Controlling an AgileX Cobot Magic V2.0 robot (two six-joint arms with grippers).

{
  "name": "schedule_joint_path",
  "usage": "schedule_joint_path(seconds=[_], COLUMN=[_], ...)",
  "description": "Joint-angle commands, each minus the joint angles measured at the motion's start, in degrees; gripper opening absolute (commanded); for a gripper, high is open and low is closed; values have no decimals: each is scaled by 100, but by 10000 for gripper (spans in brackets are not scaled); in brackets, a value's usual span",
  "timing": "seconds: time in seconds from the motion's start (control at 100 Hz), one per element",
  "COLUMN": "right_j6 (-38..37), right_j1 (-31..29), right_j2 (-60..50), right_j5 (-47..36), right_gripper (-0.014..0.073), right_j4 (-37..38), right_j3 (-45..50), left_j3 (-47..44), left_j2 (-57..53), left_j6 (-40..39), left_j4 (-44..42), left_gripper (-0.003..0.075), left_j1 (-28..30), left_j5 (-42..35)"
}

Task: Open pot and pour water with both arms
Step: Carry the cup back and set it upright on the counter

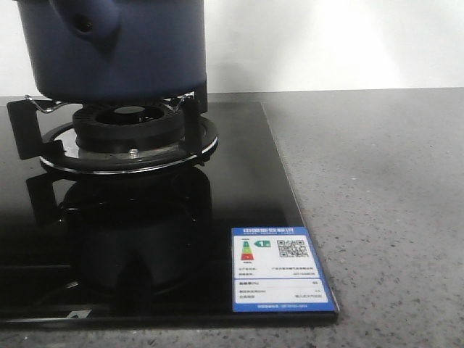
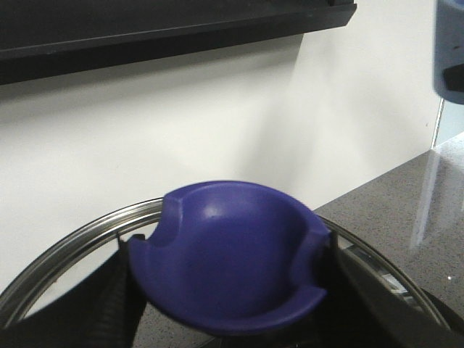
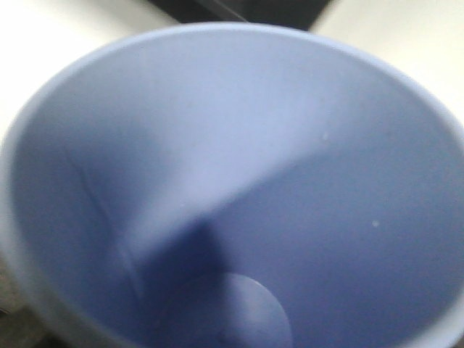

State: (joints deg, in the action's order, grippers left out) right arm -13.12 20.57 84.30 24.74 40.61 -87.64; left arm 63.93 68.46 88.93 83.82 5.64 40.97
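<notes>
Matte navy round pot (image 1: 116,47) on black ribbed burner (image 1: 127,123)

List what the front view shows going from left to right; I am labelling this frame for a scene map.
Pot on the gas burner → energy label sticker at the corner of the black glass cooktop → grey speckled countertop.

Pot (image 1: 116,47) top cut off; cup (image 3: 232,188) blurred, hides right tool.
</notes>
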Motion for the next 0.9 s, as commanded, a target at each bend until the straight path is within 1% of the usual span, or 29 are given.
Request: schedule_joint_path(seconds=[0.0, 0.13, 0.14, 0.15, 0.25, 0.35, 0.57, 0.66, 0.75, 0.89], right_j6=[-40, -40, -40, -40, -40, -40, -40, -40, -40, -40], right_j1=[-405, -939, -996, -1025, -1422, -1703, -2096, -2246, -2401, -2666], right_j2=[-599, -1126, -1185, -1214, -1620, -1899, -2055, -2055, -2055, -1979], right_j5=[-943, -1813, -1989, -1989, -2915, -3632, -4501, -5098, -5693, -6011], right_gripper=[367, 367, 367, 367, 367, 367, 367, 367, 367, 367], right_j4=[-554, -1026, -1068, -1091, -1390, -1516, -1735, -2078, -2198, -2198], right_j3=[372, 1432, 1558, 1621, 2566, 3364, 4764, 5295, 5784, 6280], left_j3=[236, 236, 236, 236, 236, 236, 236, 236, 236, 236], left_j2=[-184, -184, -184, -184, -184, -184, -184, -184, -184, -184], left_j6=[-35, -35, -35, -35, -35, -35, -35, -35, -35, -35], left_j4=[506, 506, 506, 506, 506, 506, 506, 506, 506, 506], left_gripper=[339, 339, 339, 339, 339, 339, 339, 339, 339, 339], left_j1=[-29, -29, -29, -29, -29, -29, -29, -29, -29, -29], left_j5=[0, 15, 14, 14, 14, 14, 14, 14, 14, 14])
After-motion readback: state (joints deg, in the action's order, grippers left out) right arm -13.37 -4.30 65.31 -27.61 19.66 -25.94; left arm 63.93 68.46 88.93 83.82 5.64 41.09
